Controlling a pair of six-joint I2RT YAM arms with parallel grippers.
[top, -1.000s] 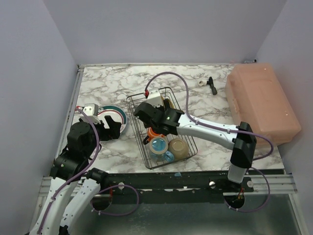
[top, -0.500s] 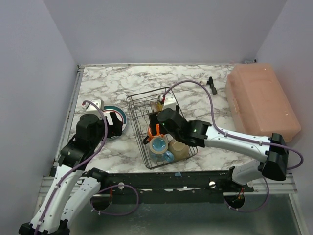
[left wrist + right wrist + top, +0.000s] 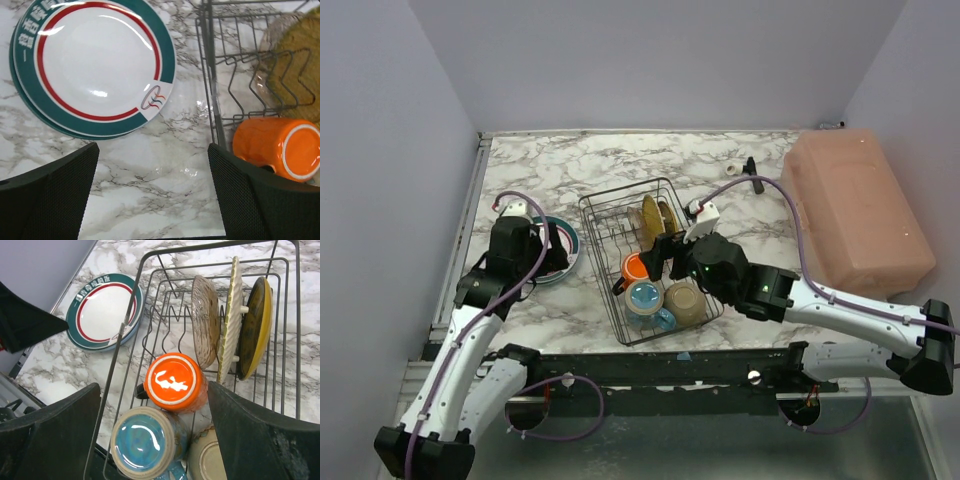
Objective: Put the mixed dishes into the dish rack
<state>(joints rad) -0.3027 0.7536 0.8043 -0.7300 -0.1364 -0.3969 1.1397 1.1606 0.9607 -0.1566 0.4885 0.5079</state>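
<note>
The black wire dish rack (image 3: 603,265) stands mid-table. In it lie an orange mug (image 3: 635,268), a blue mug (image 3: 645,297) and a pale bowl (image 3: 686,300), all bottom up, with upright plates (image 3: 655,215) behind. The right wrist view shows the orange mug (image 3: 175,381), the blue mug (image 3: 145,441), a brownish plate (image 3: 206,320), a pale ribbed plate (image 3: 231,325) and a dark-rimmed yellow plate (image 3: 256,325). Two green-rimmed white plates (image 3: 560,245) are stacked left of the rack. My right gripper (image 3: 662,255) hangs open and empty above the mugs. My left gripper (image 3: 552,265) is open and empty over the marble just in front of the stack (image 3: 95,62).
A large pink box (image 3: 855,210) fills the right side. A small black tool (image 3: 753,172) and a small white ring (image 3: 733,168) lie at the back. The table's near edge runs just below the rack. Walls close the left, back and right.
My right gripper has drawn back to the right, off the rack's left part, uncovering the upright plates. My left gripper has moved down beside the green-rimmed plates.
</note>
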